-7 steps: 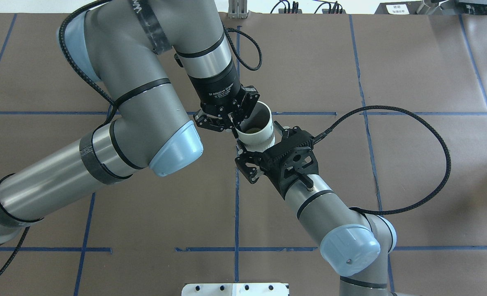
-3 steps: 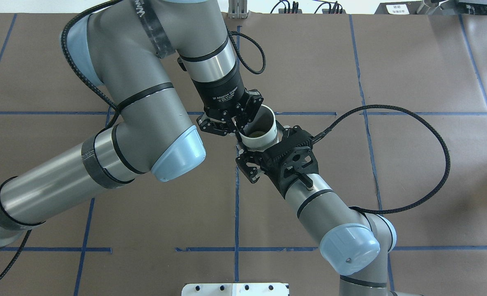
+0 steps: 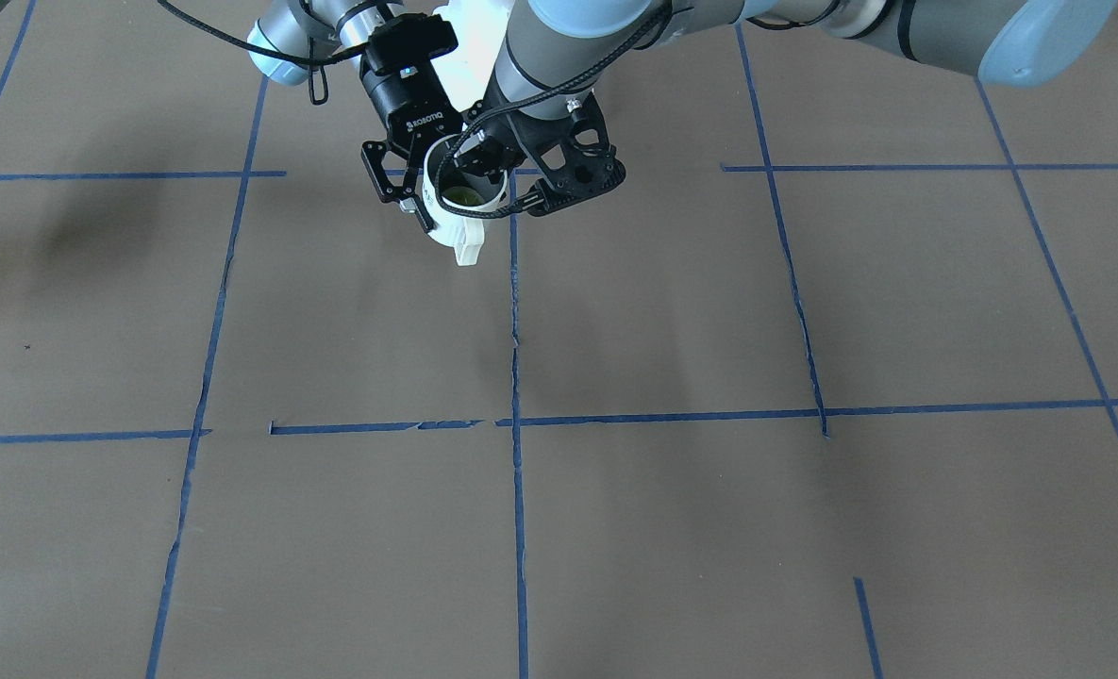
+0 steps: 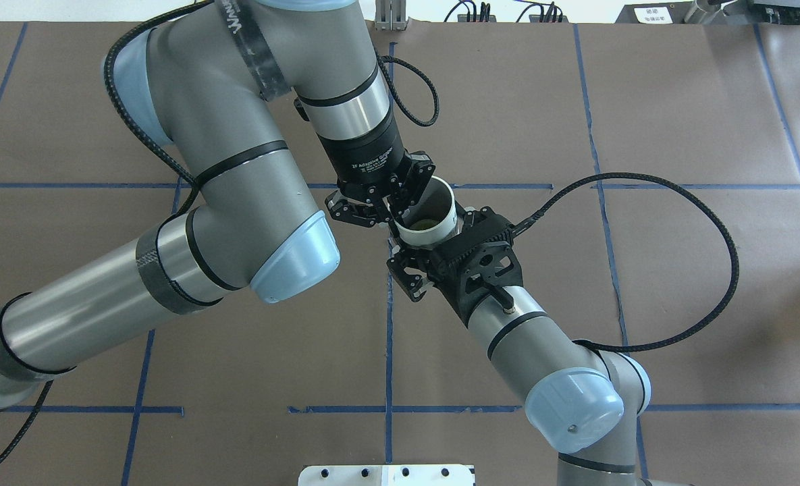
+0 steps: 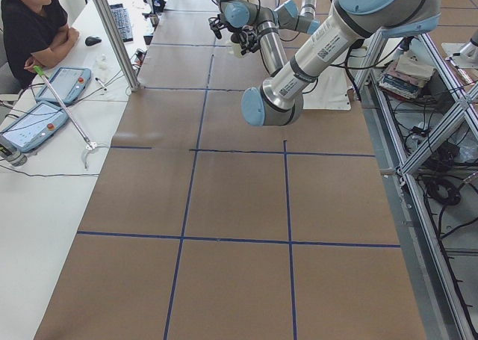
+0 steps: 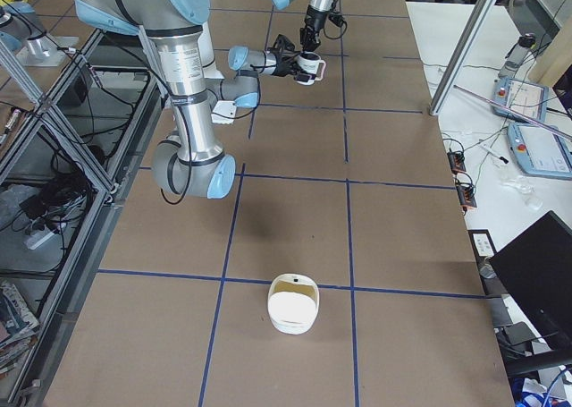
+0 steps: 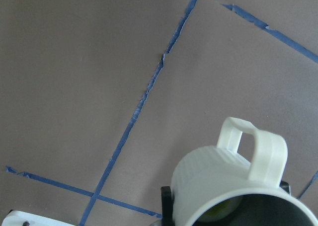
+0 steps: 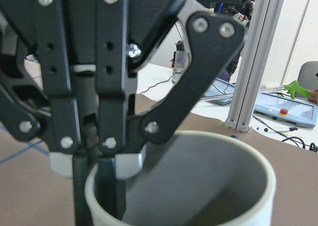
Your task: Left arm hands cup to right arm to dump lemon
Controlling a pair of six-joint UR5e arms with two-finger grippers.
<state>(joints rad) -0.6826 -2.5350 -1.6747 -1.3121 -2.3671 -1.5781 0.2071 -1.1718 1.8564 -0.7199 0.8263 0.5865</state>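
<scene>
Left gripper (image 4: 393, 210): clamped on rim of cup (image 4: 440, 229).
Cup: aloft, upright, between grippers.
Lemon (image 4: 425, 222): inside cup.
Right gripper (image 4: 435, 237): jaws apart, straddling cup body.
Progress: mid-handover; right grasp, left release, dump remain.

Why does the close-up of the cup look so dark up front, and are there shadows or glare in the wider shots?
Right wrist view: the left gripper is backlit, near-black against the bright room, above the cup. Front-facing view: even light, one soft smudgy shadow on the table. Overhead view: sharp, mild sheen on the left arm. Left wrist view: cup crisp.
</scene>
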